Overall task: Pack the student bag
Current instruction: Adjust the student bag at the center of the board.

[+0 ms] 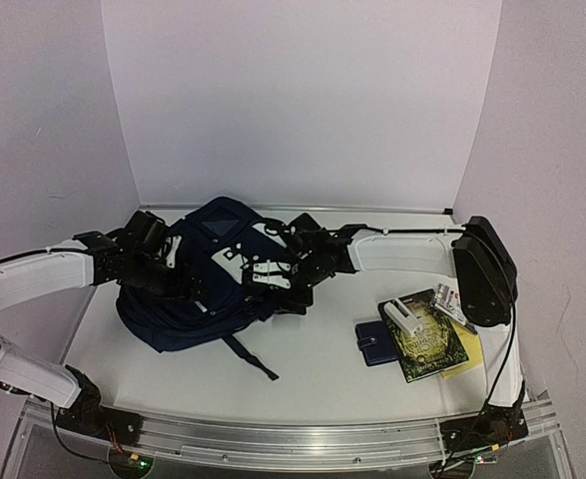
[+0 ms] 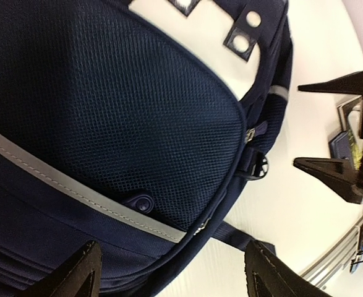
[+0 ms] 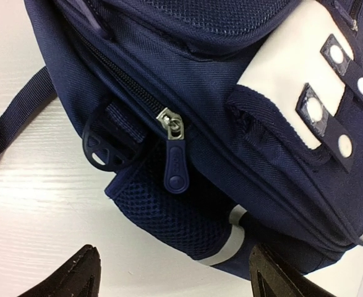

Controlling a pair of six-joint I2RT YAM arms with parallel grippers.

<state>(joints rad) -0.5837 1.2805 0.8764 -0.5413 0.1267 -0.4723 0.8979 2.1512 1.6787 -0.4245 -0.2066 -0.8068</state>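
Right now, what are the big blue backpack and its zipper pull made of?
The large navy-blue backpack: woven fabric, matte, its weave visible; side pocket is open mesh. The zipper slider looks like shiny metal; its navy pull tab seems smooth rubber or plastic.

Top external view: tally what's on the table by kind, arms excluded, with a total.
student bag: 1
navy wallet: 1
dark book: 1
white block on the book: 1
yellow pad under the book: 1
white-and-red item beyond the book, kind unclear: 1
Total: 6
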